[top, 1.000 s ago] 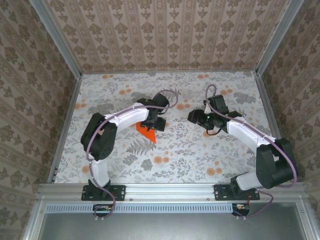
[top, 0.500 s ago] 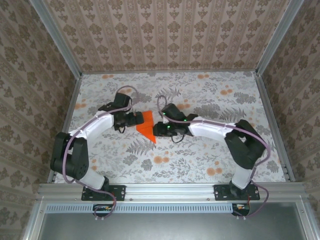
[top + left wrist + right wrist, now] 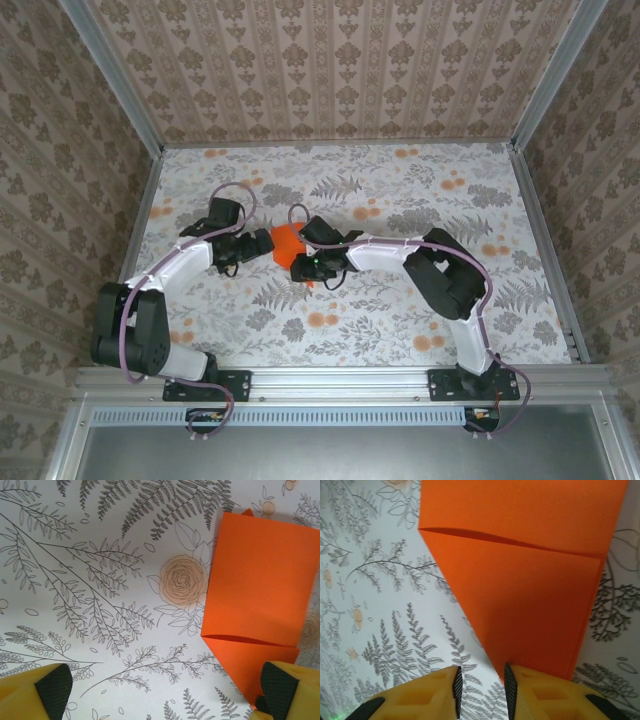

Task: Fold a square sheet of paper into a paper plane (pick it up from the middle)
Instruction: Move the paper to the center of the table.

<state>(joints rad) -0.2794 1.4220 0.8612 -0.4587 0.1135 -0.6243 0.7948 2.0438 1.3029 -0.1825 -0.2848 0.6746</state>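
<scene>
Folded square sheet of paper (image 3: 285, 243) lies flat on the floral worktop (image 3: 400, 180), centre-left of the overhead frame, between both arms' tips. The left claw (image 3: 165, 695) gapes wide, one pad (image 3: 277, 690) over the sheet's lower flap, bottom right of its wrist view. The right claw (image 3: 482, 685) is nearly together, with a slim gap and worktop showing through. The sheet's edge runs to one pad (image 3: 509, 682); contact unclear.
</scene>
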